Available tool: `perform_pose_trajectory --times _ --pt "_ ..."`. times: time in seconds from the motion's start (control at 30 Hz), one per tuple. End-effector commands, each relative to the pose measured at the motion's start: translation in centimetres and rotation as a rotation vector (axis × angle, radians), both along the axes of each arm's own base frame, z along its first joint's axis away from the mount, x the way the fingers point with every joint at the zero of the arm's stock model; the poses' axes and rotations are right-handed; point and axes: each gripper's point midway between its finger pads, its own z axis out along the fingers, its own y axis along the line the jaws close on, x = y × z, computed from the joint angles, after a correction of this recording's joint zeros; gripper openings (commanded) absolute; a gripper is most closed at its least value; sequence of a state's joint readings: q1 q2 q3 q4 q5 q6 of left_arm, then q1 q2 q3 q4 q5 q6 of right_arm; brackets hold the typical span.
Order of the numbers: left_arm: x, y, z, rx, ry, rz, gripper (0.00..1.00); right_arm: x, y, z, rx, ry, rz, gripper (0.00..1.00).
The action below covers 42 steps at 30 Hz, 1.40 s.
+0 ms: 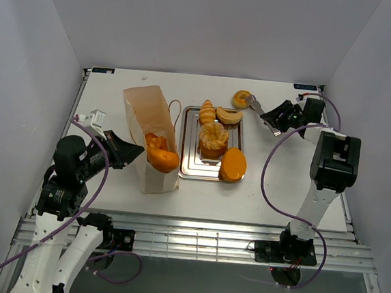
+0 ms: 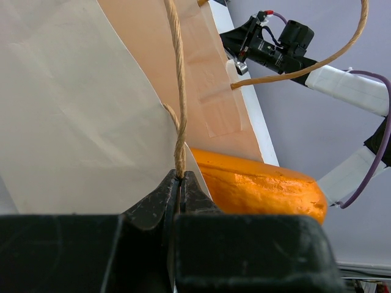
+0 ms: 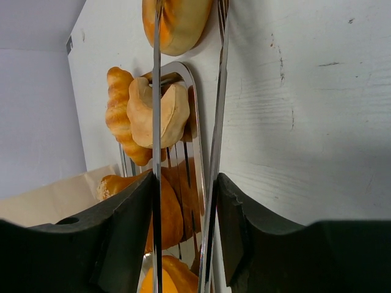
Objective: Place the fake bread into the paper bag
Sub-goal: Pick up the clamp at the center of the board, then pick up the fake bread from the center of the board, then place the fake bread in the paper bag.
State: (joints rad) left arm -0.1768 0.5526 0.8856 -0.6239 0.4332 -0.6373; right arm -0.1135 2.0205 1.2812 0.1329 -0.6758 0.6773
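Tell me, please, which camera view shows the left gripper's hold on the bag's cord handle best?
The left wrist view: the left gripper is pinched shut on the cord handle of the paper bag. The top external view shows only the gripper against the bag's side; the right wrist view shows neither.

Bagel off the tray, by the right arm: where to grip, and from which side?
The bagel lies flat on the table, clear of the tray. Likely best from above, right tool straddling its outer rim, since the ring is low and round.
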Motion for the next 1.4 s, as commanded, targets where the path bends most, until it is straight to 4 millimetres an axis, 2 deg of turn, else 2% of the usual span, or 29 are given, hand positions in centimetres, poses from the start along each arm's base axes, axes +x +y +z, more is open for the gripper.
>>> perform_pose_trajectory --times 0.0,0.17,0.33,0.53,0.63,0.67,0.73,0.77,0.8,0.83,0.9,0.93,0.97,1.03,1.07,1.1,1.13,1.17,1.23,1.27,1.37 --pt "-0.1 0.0 1.2 -0.009 -0.021 -0.003 0.0 1.0 0.4 1.0 -0.014 -0.051 0.016 0.5" --pt "0.0 -0.1 1.2 -0.009 -0.021 -0.006 0.0 1.3 0.6 0.8 0.0 -0.057 0.027 0.49" --pt "0.0 -0.1 1.4 -0.01 -0.023 -0.002 0.0 1.4 0.8 1.2 0.014 -0.072 0.03 0.39" --pt "0.0 0.1 1.6 -0.016 -0.026 0.011 0.0 1.6 0.7 4.0 0.005 -0.14 0.025 0.24" --pt "0.0 0.6 1.9 -0.022 -0.035 0.051 0.0 1.3 0.8 6.8 0.009 -0.197 0.018 0.22" --pt "0.1 1.0 2.0 -0.021 -0.039 0.076 0.0 1.0 0.8 8.6 0.01 -0.232 0.016 0.22" --pt "-0.1 1.5 2.3 -0.026 -0.046 0.107 0.0 0.5 0.9 10.4 0.014 -0.267 0.012 0.21" --pt "-0.1 1.8 2.3 -0.025 -0.043 0.128 0.0 -0.1 1.2 12.5 0.017 -0.31 0.017 0.21" --pt "-0.2 2.0 2.6 -0.033 -0.049 0.142 0.0 -0.5 1.3 13.5 0.024 -0.324 0.015 0.21" --pt "-0.2 2.1 2.6 -0.035 -0.049 0.154 0.0 -1.1 1.7 15.6 0.023 -0.369 0.023 0.2" --pt "-0.3 2.6 2.8 -0.043 -0.057 0.181 0.0 -2.1 2.7 17.9 0.025 -0.413 0.048 0.2" --pt "-0.4 2.6 2.9 -0.052 -0.057 0.188 0.0 -3.0 3.2 20.1 0.024 -0.454 0.06 0.2" --pt "-0.4 2.7 2.9 -0.054 -0.057 0.196 0.0 -3.6 4.1 21.1 0.027 -0.473 0.08 0.19" --pt "-0.6 2.7 2.9 -0.063 -0.057 0.197 0.0 -5.4 5.4 24.7 0.032 -0.543 0.114 0.19" --pt "-0.5 2.7 2.8 -0.063 -0.053 0.198 0.0 -6.5 7.4 26.0 0.042 -0.568 0.163 0.19" --pt "-0.6 2.7 2.7 -0.065 -0.052 0.195 0.0 -7.4 8.5 27.2 0.044 -0.59 0.19 0.19" --pt "-0.6 2.7 2.6 -0.069 -0.048 0.196 0.0 -8.6 9.6 29.9 0.038 -0.657 0.222 0.19" --pt "-0.6 2.7 2.5 -0.069 -0.045 0.196 0.0 -10.1 11.8 30.7 0.049 -0.661 0.274 0.19" --pt "-0.7 2.6 2.4 -0.072 -0.045 0.195 0.0 -12.5 13.9 33.1 0.058 -0.72 0.327 0.2" --pt "-0.7 2.6 2.4 -0.074 -0.045 0.195 0.0 -14.1 15.7 34.3 0.078 -0.746 0.375 0.2" --pt "-0.8 2.6 2.5 -0.074 -0.047 0.194 0.0 -17.0 17.8 36.1 0.111 -0.781 0.427 0.2"
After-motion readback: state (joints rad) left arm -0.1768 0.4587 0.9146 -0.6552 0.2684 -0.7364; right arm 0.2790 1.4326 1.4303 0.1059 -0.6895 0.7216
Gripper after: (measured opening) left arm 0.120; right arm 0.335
